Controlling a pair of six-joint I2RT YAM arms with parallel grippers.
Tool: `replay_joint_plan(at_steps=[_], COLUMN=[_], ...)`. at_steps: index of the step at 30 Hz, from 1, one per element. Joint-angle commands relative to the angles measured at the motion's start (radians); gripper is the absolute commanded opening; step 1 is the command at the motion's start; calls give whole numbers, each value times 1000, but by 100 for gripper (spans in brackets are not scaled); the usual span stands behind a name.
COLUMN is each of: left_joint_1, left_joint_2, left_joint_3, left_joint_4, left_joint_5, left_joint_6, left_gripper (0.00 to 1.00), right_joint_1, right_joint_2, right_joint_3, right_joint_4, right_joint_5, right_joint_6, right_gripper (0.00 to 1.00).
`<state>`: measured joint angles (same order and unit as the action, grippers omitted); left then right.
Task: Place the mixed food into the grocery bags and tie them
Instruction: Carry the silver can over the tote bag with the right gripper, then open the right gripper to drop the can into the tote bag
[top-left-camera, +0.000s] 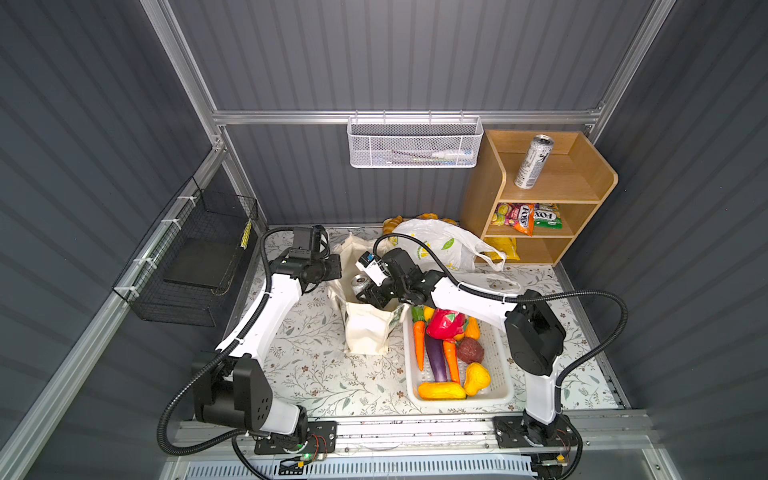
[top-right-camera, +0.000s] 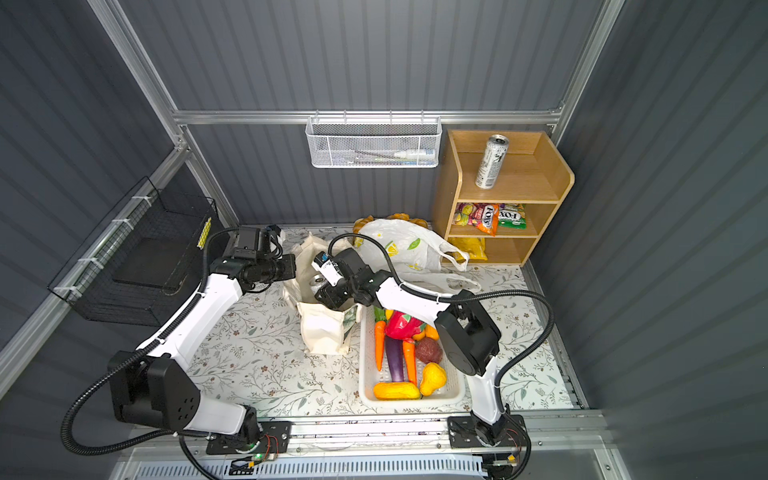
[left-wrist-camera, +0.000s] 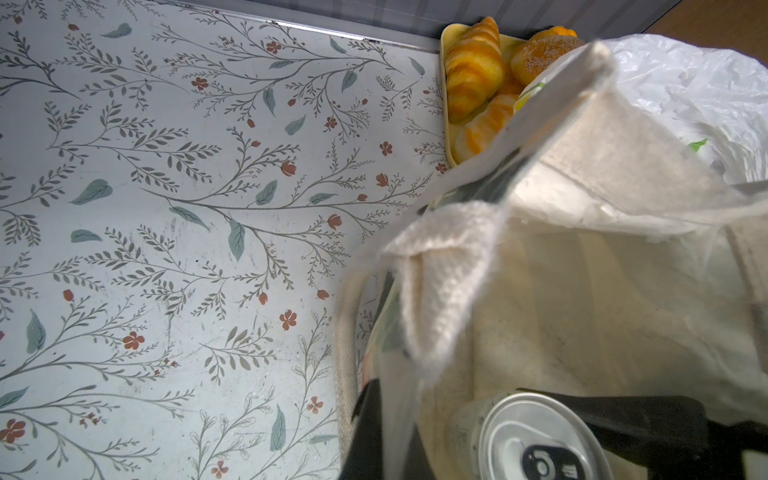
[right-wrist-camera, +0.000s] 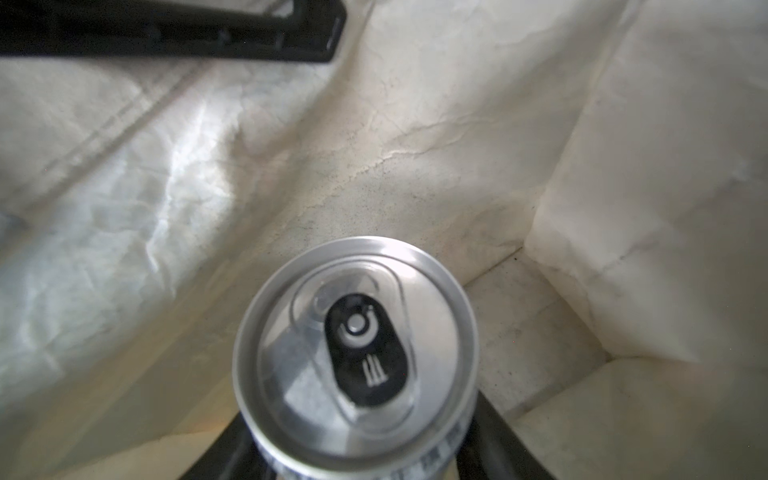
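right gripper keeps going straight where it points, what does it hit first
Probably the inner floor of the cream canvas tote bag; the right gripper points down into it, holding the silver drink can. Depth is unclear.

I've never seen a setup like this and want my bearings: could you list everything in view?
canvas tote: one, cream, table centre
held can: one, silver-and-black, inside canvas tote
wooden shelf: one, tan, back right
shelf can: one, silver-and-black, top shelf
candy packets: a few, orange, green, purple, middle shelf
plastic bag: one, white, lemon-printed, behind tote
basket: one, white, right of tote
eggplant: one, purple, in basket
other toy produce: several, mixed colours, in basket
pastries: several, golden, table's back edge
left gripper: one, black, shut on canvas tote's rim
right gripper: one, black, shut on held can
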<state>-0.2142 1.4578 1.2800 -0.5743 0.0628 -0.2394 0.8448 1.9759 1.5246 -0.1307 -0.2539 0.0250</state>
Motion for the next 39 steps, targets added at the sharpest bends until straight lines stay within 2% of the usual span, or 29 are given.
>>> replay_joint_plan(at_steps=[1,7,11,18,23,25,31,32,34,39], left_joint_1=[2,2,2,2,3,1,2,3,2,2], left_joint_2=[17,11,7,2,-2,-5,-15,-17,-17,-12], left_joint_3=[-9,-10,-17,-21,-18,-16,-18,-20,-20,-16], left_joint_4=[-35,-35,-35,-41,-40,-41,-38,-36,-33,-32], left_joint_5=[-3,-8,-8,-8,-6,-1,6,9,15,19], left_joint_6=[23,24,25,26,23,23,22,20,17,16], left_gripper=[0,0,0,0,0,0,0,0,0,0], right_joint_1=[8,7,-6,-131,-306,-427,-723,-763,-844,-979], right_joint_2=[-22,-86,-126,-321,-498,-586,-762,-773,-775,-704], right_joint_3=[0,10,31,72,46,2,-187,-221,-284,-385], right_joint_4=[20,1,-35,-83,-144,-172,-287,-287,-264,-103], right_joint_5=[22,39,45,1,0,-33,-72,-72,-154,-254], right_joint_6=[-16,-16,0,121,278,388,573,599,653,795], right_gripper=[66,76,78,79,78,78,75,74,73,69])
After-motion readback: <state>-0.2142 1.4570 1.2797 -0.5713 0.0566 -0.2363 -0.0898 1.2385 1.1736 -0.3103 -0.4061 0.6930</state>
